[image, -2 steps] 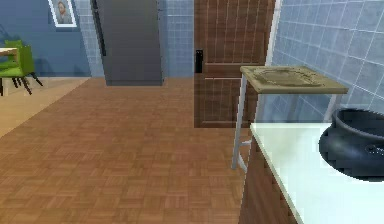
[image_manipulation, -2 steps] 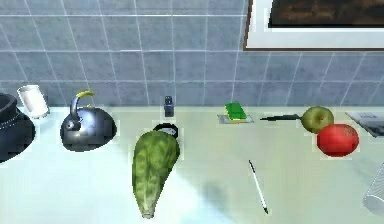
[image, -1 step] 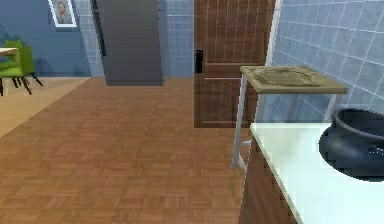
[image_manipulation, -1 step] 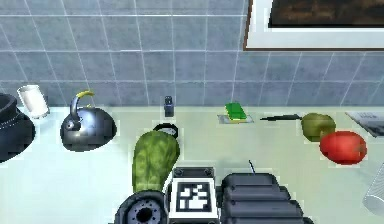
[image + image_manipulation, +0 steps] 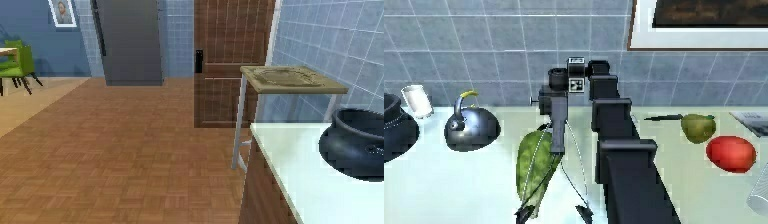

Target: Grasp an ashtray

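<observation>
In the arm side view my arm (image 5: 624, 150) reaches out over a pale green countertop (image 5: 444, 185) toward a blue tiled wall. The gripper (image 5: 554, 212) has its dark body near the white marker squares, and its thin fingers (image 5: 534, 190) run down the picture. A green leafy thing (image 5: 536, 158) lies on the counter right behind the fingers, so I cannot tell whether the gripper holds anything. In the forward view a shallow brownish dish-like shape (image 5: 287, 74) rests on a small tan-topped stand (image 5: 296, 86) by the tiled wall.
On the counter stand a dark kettle (image 5: 470, 128), a glass (image 5: 417, 100), a black pot (image 5: 360, 140), a green pear (image 5: 698, 127) with a knife (image 5: 664, 117) beside it, and a red fruit (image 5: 731, 153). Ahead are a grey fridge (image 5: 130, 40), a wooden door (image 5: 232, 50) and open wooden floor (image 5: 120, 150).
</observation>
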You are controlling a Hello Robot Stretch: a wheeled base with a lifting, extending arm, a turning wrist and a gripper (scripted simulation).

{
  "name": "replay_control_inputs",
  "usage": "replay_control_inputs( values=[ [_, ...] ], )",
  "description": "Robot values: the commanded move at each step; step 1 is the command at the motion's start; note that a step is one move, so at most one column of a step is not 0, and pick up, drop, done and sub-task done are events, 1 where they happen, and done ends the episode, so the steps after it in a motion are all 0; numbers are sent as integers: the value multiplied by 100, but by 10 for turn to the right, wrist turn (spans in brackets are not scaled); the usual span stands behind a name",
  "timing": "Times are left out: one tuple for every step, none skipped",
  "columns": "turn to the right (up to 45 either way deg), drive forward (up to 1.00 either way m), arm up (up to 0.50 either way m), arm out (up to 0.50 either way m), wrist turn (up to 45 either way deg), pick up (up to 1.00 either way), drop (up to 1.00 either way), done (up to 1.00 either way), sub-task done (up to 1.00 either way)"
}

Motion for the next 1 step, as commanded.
replay_control_inputs(
  values=[
    [0, 0, 0, 0, 450, 0, 0, 0, 0]
  ],
)
